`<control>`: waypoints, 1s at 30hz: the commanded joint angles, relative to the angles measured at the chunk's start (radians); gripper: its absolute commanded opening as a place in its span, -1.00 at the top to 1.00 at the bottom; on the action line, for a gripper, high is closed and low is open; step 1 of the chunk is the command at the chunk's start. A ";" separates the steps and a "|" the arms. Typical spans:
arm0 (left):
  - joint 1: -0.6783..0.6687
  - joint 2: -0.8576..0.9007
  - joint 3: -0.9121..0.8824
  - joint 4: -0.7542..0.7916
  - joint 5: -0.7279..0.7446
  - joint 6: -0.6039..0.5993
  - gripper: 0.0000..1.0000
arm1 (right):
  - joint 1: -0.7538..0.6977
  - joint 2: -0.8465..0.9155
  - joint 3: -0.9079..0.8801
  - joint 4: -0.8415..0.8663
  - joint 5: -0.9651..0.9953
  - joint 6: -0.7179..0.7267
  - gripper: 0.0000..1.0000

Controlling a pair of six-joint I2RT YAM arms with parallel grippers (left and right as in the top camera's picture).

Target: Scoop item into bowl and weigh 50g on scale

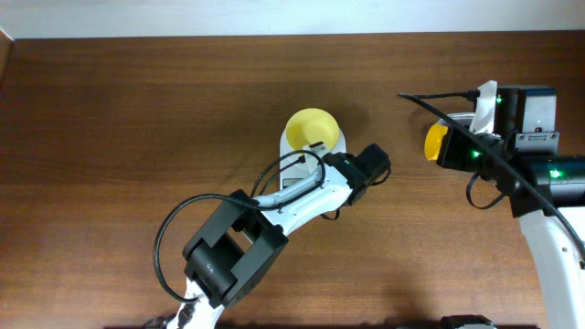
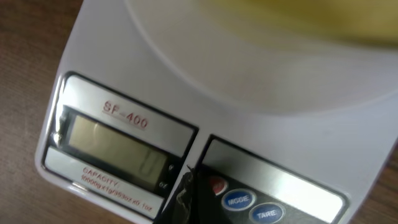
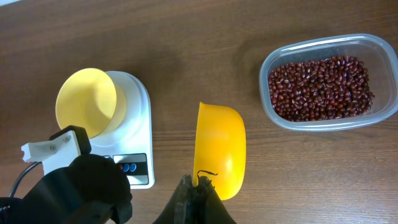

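Beans (image 3: 320, 86), small, dark reddish-brown and loose, are what you are weighing. All that show lie in the clear plastic container (image 3: 266, 74), at the right of the right wrist view.

Your right gripper (image 3: 199, 196) has its 2 fingers pressed together on the handle of the yellow scoop (image 3: 221, 146). The scoop's cup juts out ahead of them with no beans in it, between the scale (image 3: 138, 106) and the container and apart from both.

Your left gripper (image 2: 193, 196) shows only 1 dark tip in its own view, just beside the red button (image 2: 216, 185) on the scale's button strip. Its fingers are together.

The beans are likely hard, light and quick to roll, so pinching them would be hopeless. Take them with the scoop, lip pushed low into the heap, then carry it level (a small tilt would probably spill some onto the table (image 3: 186, 50)).

The pale yellow bowl (image 3: 74, 106) sits on the scale's platform and looks empty. The container holds a shallow layer across its floor. The display (image 2: 118, 146) is too faint to read, so 50 g is yet to be measured.
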 commanded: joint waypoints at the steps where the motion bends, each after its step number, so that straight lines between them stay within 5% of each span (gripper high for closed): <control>1: 0.002 0.087 -0.046 0.031 0.074 0.040 1.00 | -0.006 -0.016 0.020 0.000 0.012 -0.011 0.92; 30: -0.031 0.087 -0.046 0.124 0.166 0.116 1.00 | -0.006 -0.016 0.020 0.003 0.012 -0.011 0.92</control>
